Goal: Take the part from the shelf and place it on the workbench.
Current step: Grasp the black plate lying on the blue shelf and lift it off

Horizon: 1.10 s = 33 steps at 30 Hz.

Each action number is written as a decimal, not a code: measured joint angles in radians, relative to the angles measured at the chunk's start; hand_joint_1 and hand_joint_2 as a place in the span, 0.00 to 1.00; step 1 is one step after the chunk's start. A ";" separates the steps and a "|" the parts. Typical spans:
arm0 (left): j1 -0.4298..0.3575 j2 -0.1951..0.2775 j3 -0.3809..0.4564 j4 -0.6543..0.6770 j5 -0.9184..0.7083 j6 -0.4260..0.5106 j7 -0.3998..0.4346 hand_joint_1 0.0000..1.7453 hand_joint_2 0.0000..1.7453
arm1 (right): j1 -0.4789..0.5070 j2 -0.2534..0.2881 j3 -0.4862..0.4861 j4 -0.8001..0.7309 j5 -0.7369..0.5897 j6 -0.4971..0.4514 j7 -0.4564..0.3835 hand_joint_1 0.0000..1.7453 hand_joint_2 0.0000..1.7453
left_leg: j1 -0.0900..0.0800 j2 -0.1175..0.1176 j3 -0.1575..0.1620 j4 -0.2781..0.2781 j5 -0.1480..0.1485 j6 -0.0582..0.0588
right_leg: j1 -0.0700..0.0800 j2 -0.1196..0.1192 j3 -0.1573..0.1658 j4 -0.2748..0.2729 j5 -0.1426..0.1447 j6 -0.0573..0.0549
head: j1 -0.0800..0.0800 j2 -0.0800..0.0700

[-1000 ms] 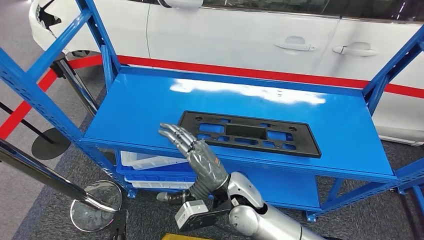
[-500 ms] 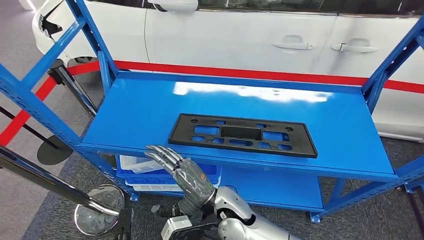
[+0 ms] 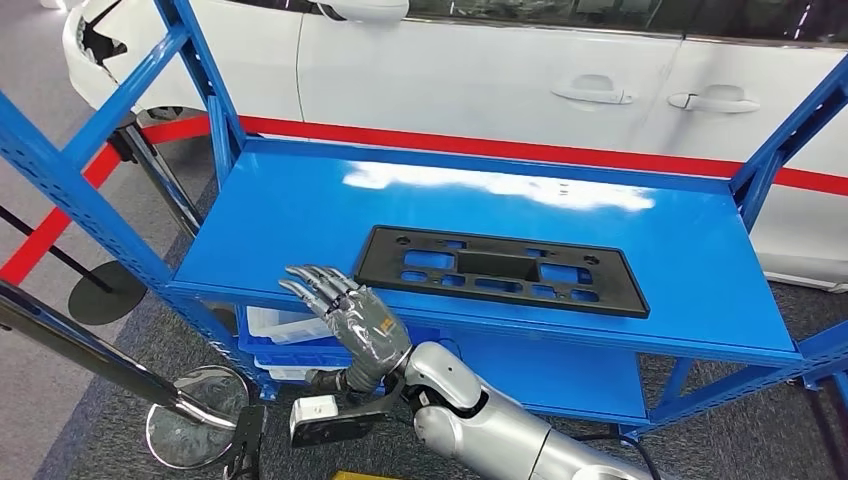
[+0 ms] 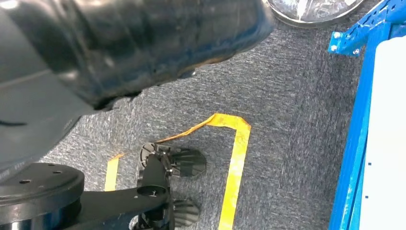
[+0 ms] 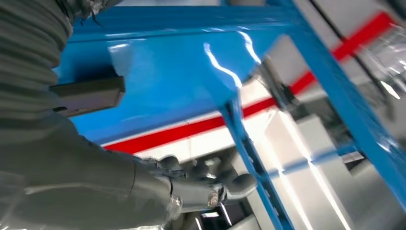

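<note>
The part (image 3: 500,270) is a flat black plastic frame with several cut-outs, lying flat near the front of the blue shelf top (image 3: 300,215). My right hand (image 3: 345,315) is held up in front of the shelf's front edge, just left of the part's near corner and apart from it, fingers spread and holding nothing. In the right wrist view the fingers (image 5: 206,184) lie stretched out and empty against the shelf's blue top and post, with a dark slab (image 5: 88,96) behind the grey cover.
Blue rack uprights (image 3: 95,215) stand at both ends of the shelf. White bins (image 3: 290,325) sit on the lower level. A white car (image 3: 500,70) is parked behind. A chrome stanchion base (image 3: 195,415) stands at lower left. Yellow floor tape (image 4: 234,167) crosses the grey carpet.
My right hand has drawn back from over the shelf top beside the part to in front of the shelf edge, further left. The head view has shifted slightly; the part lies where it was.
</note>
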 joint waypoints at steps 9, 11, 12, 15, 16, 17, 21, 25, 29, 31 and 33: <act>-0.002 -0.001 -0.009 0.000 -0.024 -0.008 0.019 0.00 0.00 | -0.065 0.053 0.000 0.235 -0.007 0.013 0.061 0.00 1.00 | -0.006 -0.002 -0.008 0.015 -0.008 -0.013 | -0.004 0.001 0.016 -0.059 0.064 -0.007 | 0.000 0.000; -0.002 -0.001 -0.010 0.000 -0.027 -0.008 0.022 0.00 0.00 | -0.078 0.062 0.000 0.278 0.010 0.011 0.084 0.00 1.00 | -0.006 -0.001 -0.011 0.015 -0.008 -0.023 | -0.002 0.003 0.020 -0.073 0.061 -0.015 | -0.001 0.000; -0.002 -0.001 -0.010 0.000 -0.029 -0.008 0.022 0.00 0.00 | -0.081 0.065 0.000 0.296 0.018 0.010 0.095 0.00 1.00 | -0.005 0.000 -0.011 0.016 -0.010 -0.029 | -0.002 0.003 0.021 -0.076 0.063 -0.021 | 0.000 0.000; -0.002 -0.001 -0.010 0.000 -0.029 -0.008 0.023 0.00 0.00 | -0.092 0.072 0.000 0.340 0.036 0.005 0.123 0.00 1.00 | -0.002 0.001 -0.052 0.106 -0.064 -0.042 | -0.006 0.002 0.024 -0.081 0.067 -0.036 | -0.006 0.000; -0.002 -0.001 -0.011 0.000 -0.030 -0.008 0.023 0.00 0.00 | -0.095 0.073 0.000 0.351 0.041 0.002 0.131 0.00 1.00 | -0.001 0.001 -0.082 0.169 -0.094 -0.045 | -0.004 0.002 0.024 -0.081 0.067 -0.039 | -0.008 0.000; -0.001 -0.001 -0.011 0.000 -0.030 -0.008 0.023 0.00 0.00 | -0.096 0.075 0.000 0.361 0.047 -0.001 0.140 0.00 1.00 | -0.001 0.001 -0.112 0.231 -0.117 -0.047 | -0.003 0.002 0.024 -0.081 0.066 -0.041 | -0.008 0.000; 0.004 0.000 -0.011 0.000 -0.030 -0.008 0.024 0.00 0.00 | -0.093 0.076 0.000 0.402 0.101 -0.033 0.198 0.00 1.00 | -0.004 0.001 -0.089 0.176 -0.053 -0.035 | 0.004 0.006 0.026 -0.080 0.065 -0.043 | -0.008 0.000; 0.003 0.002 -0.011 0.000 -0.031 -0.008 0.024 0.00 0.00 | -0.094 0.077 0.000 0.432 0.149 -0.070 0.237 0.00 1.00 | -0.016 0.000 -0.009 0.015 -0.011 -0.017 | 0.009 0.007 0.024 -0.080 0.063 -0.032 | -0.007 0.000; 0.005 0.002 -0.011 0.000 -0.031 -0.008 0.024 0.00 0.00 | -0.094 0.078 0.000 0.449 0.183 -0.082 0.264 0.00 1.00 | -0.007 0.003 0.003 -0.007 -0.001 -0.003 | 0.006 0.006 0.009 -0.043 0.032 -0.011 | -0.005 0.000; 0.004 0.002 -0.011 0.000 -0.031 -0.008 0.024 0.00 0.00 | -0.093 0.078 0.000 0.456 0.188 -0.085 0.268 0.00 1.00 | -0.006 0.004 0.005 -0.009 -0.001 0.002 | 0.001 0.005 -0.043 0.068 -0.026 -0.003 | -0.003 0.000; 0.006 0.002 -0.011 0.000 -0.031 -0.007 0.024 0.00 0.00 | -0.089 0.077 0.000 0.466 0.188 -0.085 0.269 0.00 1.00 | -0.005 0.004 0.005 -0.008 -0.003 0.002 | -0.006 0.005 -0.095 0.171 -0.057 0.004 | -0.003 0.000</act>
